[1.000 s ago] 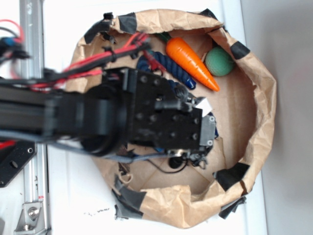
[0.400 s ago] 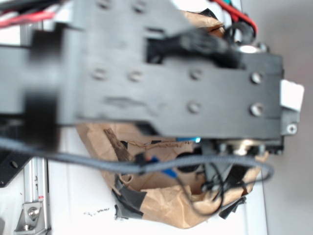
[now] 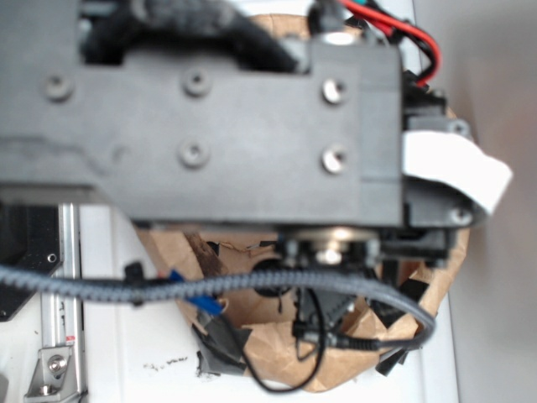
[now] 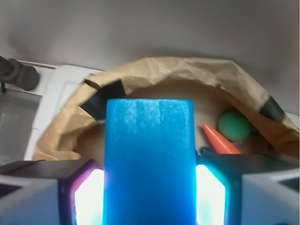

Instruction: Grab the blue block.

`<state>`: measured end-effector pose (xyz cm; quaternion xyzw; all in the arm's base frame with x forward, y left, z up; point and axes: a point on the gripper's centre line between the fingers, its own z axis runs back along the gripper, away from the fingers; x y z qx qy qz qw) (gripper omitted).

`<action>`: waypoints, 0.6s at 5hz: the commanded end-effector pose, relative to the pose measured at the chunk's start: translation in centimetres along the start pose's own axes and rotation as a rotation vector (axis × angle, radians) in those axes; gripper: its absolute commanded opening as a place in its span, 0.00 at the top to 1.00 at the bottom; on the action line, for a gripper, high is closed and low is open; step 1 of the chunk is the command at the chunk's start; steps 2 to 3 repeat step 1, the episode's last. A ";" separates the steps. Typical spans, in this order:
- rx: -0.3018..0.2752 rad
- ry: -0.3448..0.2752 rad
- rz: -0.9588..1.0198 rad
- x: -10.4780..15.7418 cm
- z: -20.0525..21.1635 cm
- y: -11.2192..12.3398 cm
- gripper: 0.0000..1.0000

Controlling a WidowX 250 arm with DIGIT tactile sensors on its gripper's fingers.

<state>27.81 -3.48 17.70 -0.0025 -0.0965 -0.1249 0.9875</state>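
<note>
Paper bag rim below | fingers clamped on blue block — lifted clear

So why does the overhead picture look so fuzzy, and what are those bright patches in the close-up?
Exterior view: the arm sits close to the lens, out of focus, hiding most of the paper bowl. Wrist view: the blue block looks blurred, while the pincer pads beside it glare white.
</note>
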 end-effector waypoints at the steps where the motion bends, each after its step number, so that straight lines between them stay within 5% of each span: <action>1: 0.087 -0.026 0.054 0.0 1.8 3.5 1.00; 3: 0.087 -0.026 0.054 0.0 1.8 3.5 1.00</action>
